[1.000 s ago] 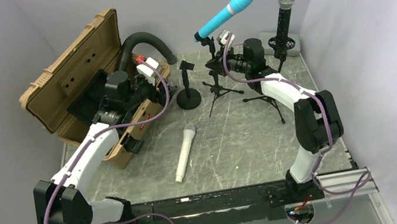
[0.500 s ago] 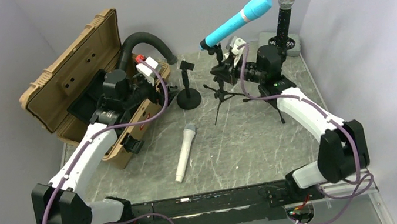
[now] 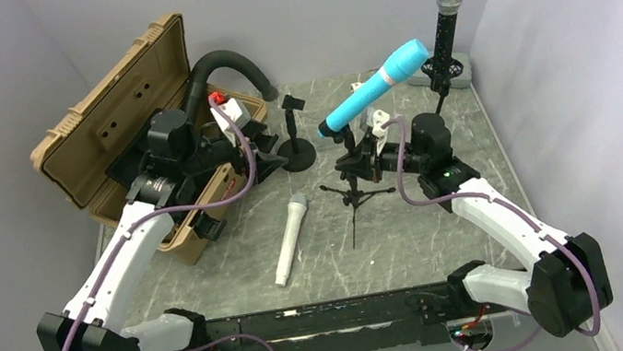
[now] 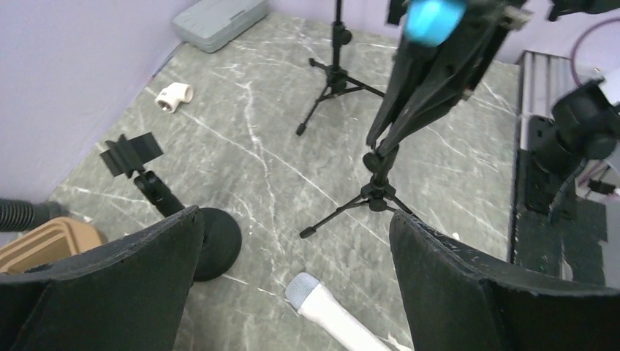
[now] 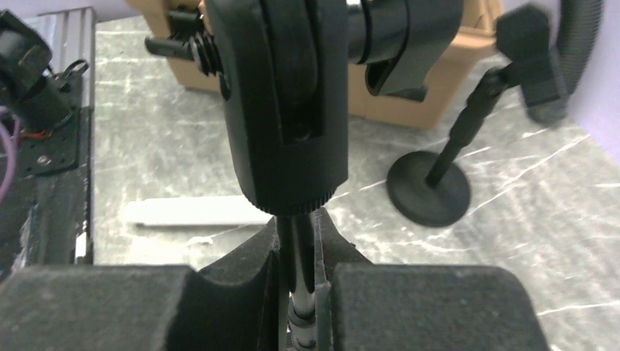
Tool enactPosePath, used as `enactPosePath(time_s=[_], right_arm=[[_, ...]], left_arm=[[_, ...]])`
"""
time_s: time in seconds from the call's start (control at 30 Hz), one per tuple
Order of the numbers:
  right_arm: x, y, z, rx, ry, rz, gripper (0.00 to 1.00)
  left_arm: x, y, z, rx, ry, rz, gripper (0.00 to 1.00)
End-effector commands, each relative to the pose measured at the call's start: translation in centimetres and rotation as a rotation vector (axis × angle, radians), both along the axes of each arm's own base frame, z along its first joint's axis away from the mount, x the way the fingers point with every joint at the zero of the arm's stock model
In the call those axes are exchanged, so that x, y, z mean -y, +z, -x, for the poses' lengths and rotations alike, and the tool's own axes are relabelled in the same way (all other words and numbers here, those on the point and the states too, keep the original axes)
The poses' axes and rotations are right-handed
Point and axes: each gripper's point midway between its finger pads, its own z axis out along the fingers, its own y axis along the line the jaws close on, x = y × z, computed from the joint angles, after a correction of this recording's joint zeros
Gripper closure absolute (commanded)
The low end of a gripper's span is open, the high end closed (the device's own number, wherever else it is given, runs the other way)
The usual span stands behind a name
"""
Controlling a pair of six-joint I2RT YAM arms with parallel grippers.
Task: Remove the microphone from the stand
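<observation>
The grey surface (image 3: 444, 212) carries a tripod stand (image 3: 353, 190) near its middle. The stand leans, with the blue mic (image 3: 374, 87) seated in its clip (image 5: 285, 102) and angled up toward the back right. The right gripper (image 3: 360, 163) is clenched on the stand's thin pole just under the clip. The left gripper (image 4: 294, 216) is released, jaws wide and holding nothing, to the left of the stand and facing it.

The step in hand looks like bringing the left gripper to the mic while the right one steadies the stand. The left gripper should close squarely across the barrel above the clip. It should then draw the mic out along its own axis, since a sideways pull would twist the pole in the right grip.

An open case (image 3: 106, 104) and a hose (image 3: 226, 62) sit at back left, clear of the path. A black mic (image 3: 445, 34) on a second tripod stands close beyond the blue mic's head, so a long pull risks hitting it. The round-base stand (image 3: 294, 136) lies between the left gripper and the tripod and is the nearest obstacle. A white mic (image 3: 289, 239) lies flat in front, below the approach. A box (image 4: 219, 18) and a small fitting (image 4: 174, 96) sit far back.
</observation>
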Motion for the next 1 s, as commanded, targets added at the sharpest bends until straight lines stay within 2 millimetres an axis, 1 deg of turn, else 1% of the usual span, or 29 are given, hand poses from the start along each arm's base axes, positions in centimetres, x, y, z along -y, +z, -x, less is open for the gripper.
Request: enactPosePath(time_s=[0.0, 0.07, 0.17, 0.37, 0.5, 0.53, 0.57, 0.6, 0.63, 0.67, 0.8, 0.87, 0.9, 0.97], right_arm=[[-0.6, 0.8, 1.9, 0.084, 0.079, -0.044, 1.0], [-0.8, 0.3, 2.4, 0.085, 0.097, -0.058, 1.0], [-1.0, -0.5, 3.0, 0.081, 0.111, -0.072, 1.0], [-1.2, -1.6, 3.5, 0.076, 0.124, -0.078, 1.0], [-1.0, -2.7, 3.6, 0.072, 0.117, -0.063, 0.99], [-1.0, -2.8, 3.5, 0.072, 0.114, -0.058, 0.93], [-0.9, -3.1, 3.5, 0.072, 0.111, -0.051, 0.85], [-0.8, -3.4, 3.5, 0.075, 0.11, -0.037, 0.73], [-0.7, -3.6, 3.5, 0.078, 0.107, -0.027, 0.68], [-0.6, -3.8, 3.4, 0.092, 0.103, -0.012, 0.59], [-0.1, -3.9, 3.3, 0.111, 0.079, 0.016, 0.45], [0.0, -3.8, 3.4, 0.112, 0.085, 0.032, 0.32], [0.1, -3.7, 3.4, 0.113, 0.087, 0.041, 0.28], [0.3, -3.5, 3.5, 0.114, 0.088, 0.051, 0.24]], left_arm=[[0.0, 1.9, 3.4, 0.073, -0.135, 0.0, 0.01], [-0.1, 2.1, 4.0, 0.089, -0.144, -0.006, 0.01], [-0.1, 1.7, 4.5, 0.093, -0.163, -0.007, 0.01], [0.6, 0.0, 5.2, 0.093, -0.207, -0.017, 0.01], [1.4, -1.3, 5.3, 0.093, -0.224, -0.029, 0.01], [1.7, -1.6, 5.4, 0.089, -0.229, -0.033, 0.01], [1.9, -2.0, 5.3, 0.087, -0.231, -0.038, 0.01], [2.2, -2.4, 5.3, 0.083, -0.233, -0.042, 0.01], [2.4, -2.6, 5.3, 0.085, -0.237, -0.043, 0.01], [2.6, -2.9, 5.3, 0.083, -0.242, -0.043, 0.0], [3.4, -3.6, 4.9, 0.078, -0.251, -0.031, 0.01], [3.7, -3.7, 4.7, 0.076, -0.249, -0.022, 0.01], [3.9, -4.0, 4.7, 0.067, -0.252, -0.022, 0.01], [4.2, -3.9, 4.5, 0.077, -0.251, -0.012, 0.01]])
